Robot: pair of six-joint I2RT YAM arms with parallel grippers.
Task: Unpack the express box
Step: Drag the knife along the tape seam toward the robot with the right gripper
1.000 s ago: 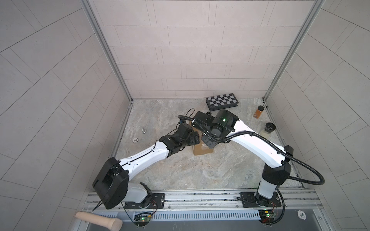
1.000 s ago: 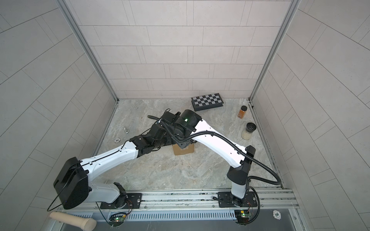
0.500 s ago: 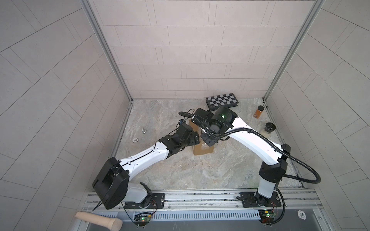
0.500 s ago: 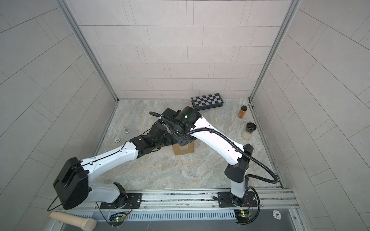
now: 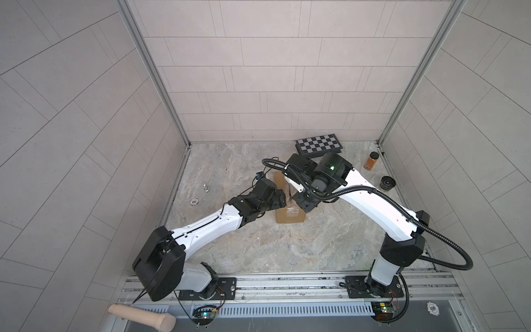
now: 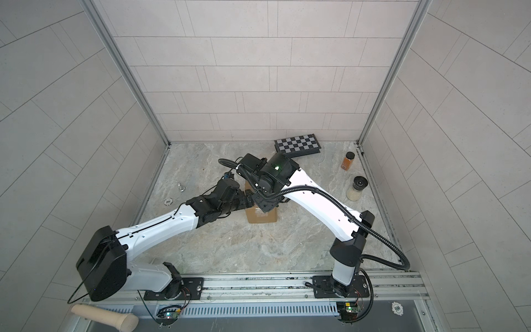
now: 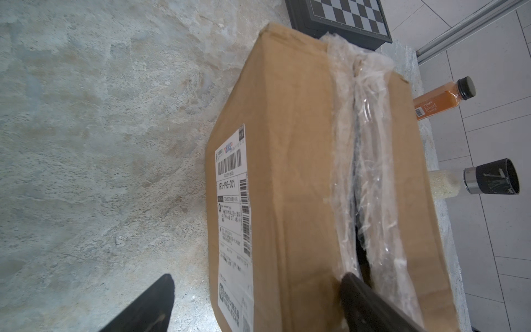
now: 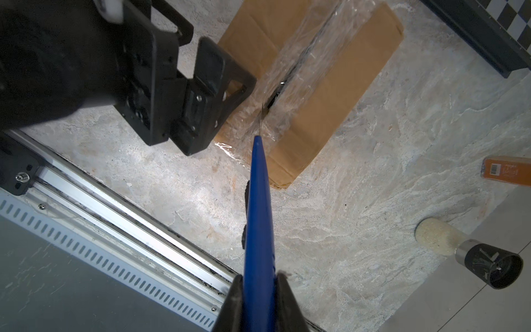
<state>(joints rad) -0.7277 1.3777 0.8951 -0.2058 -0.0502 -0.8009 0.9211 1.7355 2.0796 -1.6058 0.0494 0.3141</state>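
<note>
Walls (image 5: 258, 72): pale grey rectangular tile, three sides | corner posts (image 5: 153, 72): aluminium | floor (image 5: 287, 253): mottled grey-beige stone-look slab | front edge: slotted metal rail (image 5: 287, 283) | light: even, diffuse

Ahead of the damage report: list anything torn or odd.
The express box has clear tape crumpled and slit along the flap seam, dark gap showing; the right gripper holds a blue knife at it.

The marbled tabletop (image 5: 258, 244) carries the express box (image 5: 288, 220), a checkered case (image 5: 319, 143), an orange bottle (image 5: 371, 161), a grinder (image 5: 388, 183), a chip (image 5: 194, 202).
</note>
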